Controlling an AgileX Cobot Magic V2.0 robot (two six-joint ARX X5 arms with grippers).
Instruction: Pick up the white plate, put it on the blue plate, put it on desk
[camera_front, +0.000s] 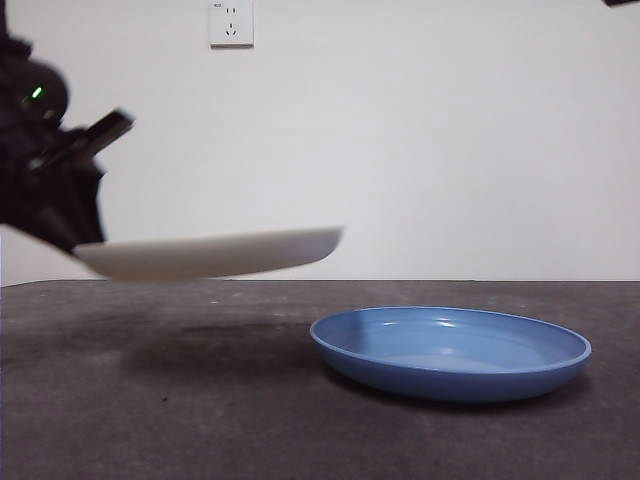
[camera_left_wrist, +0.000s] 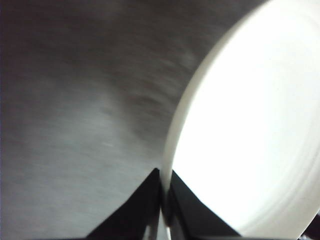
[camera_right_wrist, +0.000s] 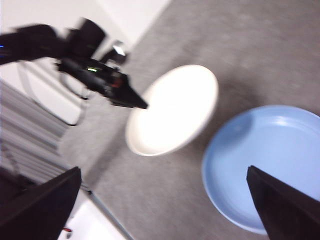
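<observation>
The white plate (camera_front: 215, 252) hangs level above the desk (camera_front: 200, 400) at the left, held by its rim. My left gripper (camera_front: 75, 240) is shut on that rim; the left wrist view shows both jaws pinching the white plate (camera_left_wrist: 250, 130) edge, left gripper (camera_left_wrist: 162, 200). The blue plate (camera_front: 450, 350) rests on the desk to the right, apart from the white one. From high above, my right gripper (camera_right_wrist: 165, 200) is open, and its view takes in the white plate (camera_right_wrist: 172, 110), the blue plate (camera_right_wrist: 265, 160) and the left gripper (camera_right_wrist: 135, 102).
A white wall with a socket (camera_front: 231, 23) stands behind the desk. A black tip of the waiting right arm (camera_front: 622, 3) shows at the top right corner. The desk edge and lighter floor lie beyond the left arm in the right wrist view.
</observation>
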